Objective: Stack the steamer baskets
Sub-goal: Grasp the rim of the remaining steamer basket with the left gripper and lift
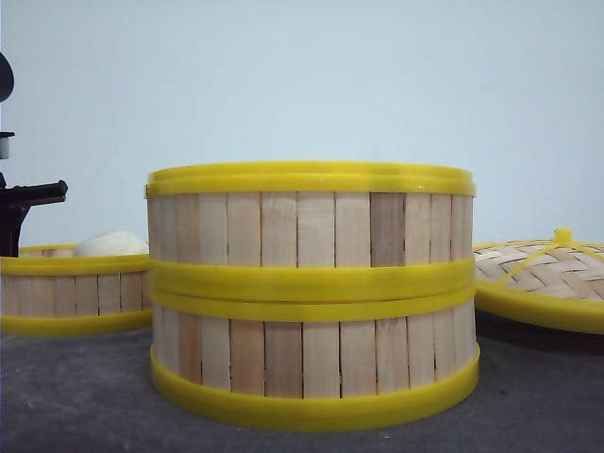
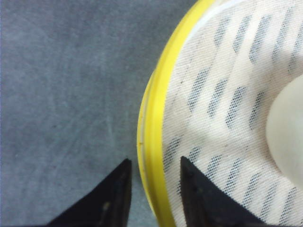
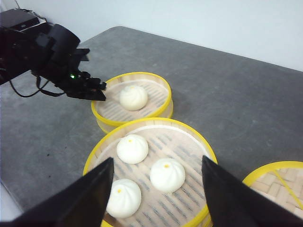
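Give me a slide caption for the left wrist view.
Open left gripper straddles the yellow rim of a steamer basket holding a bun.

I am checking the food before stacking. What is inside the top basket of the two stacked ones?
The top basket holds three white buns on its slatted floor. The basket under it is covered, so its inside cannot be seen.

Two steamer baskets (image 1: pixel 311 293) stand stacked, three buns inside the upper; left of this stack sits a single basket (image 1: pixel 74 293) holding one bun.
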You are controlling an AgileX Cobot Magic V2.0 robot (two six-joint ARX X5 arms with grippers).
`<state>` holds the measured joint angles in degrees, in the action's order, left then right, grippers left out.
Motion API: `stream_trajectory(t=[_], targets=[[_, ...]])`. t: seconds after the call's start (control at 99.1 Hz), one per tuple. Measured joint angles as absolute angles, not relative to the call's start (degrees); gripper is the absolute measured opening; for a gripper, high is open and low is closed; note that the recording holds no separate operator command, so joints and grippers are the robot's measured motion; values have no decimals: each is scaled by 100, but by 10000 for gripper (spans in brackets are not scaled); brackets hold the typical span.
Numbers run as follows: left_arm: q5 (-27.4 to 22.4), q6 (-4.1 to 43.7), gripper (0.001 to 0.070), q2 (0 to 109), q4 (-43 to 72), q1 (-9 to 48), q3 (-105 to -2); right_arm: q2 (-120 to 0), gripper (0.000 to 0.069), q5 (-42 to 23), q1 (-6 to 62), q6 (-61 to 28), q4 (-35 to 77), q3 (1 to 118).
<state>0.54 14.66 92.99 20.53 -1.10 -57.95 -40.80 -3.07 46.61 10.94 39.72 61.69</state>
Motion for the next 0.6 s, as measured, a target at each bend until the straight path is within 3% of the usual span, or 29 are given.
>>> stream_trajectory(t=[0.151,0.595], targets=[[43,1535,33,9327,2032,-110,-5813,-4080,358,-307,4661,1103,3968,6169],[-69,1566,21,9205,2292,-298,-5935,-4080,358,-307,4661,1140,3966,6169]])
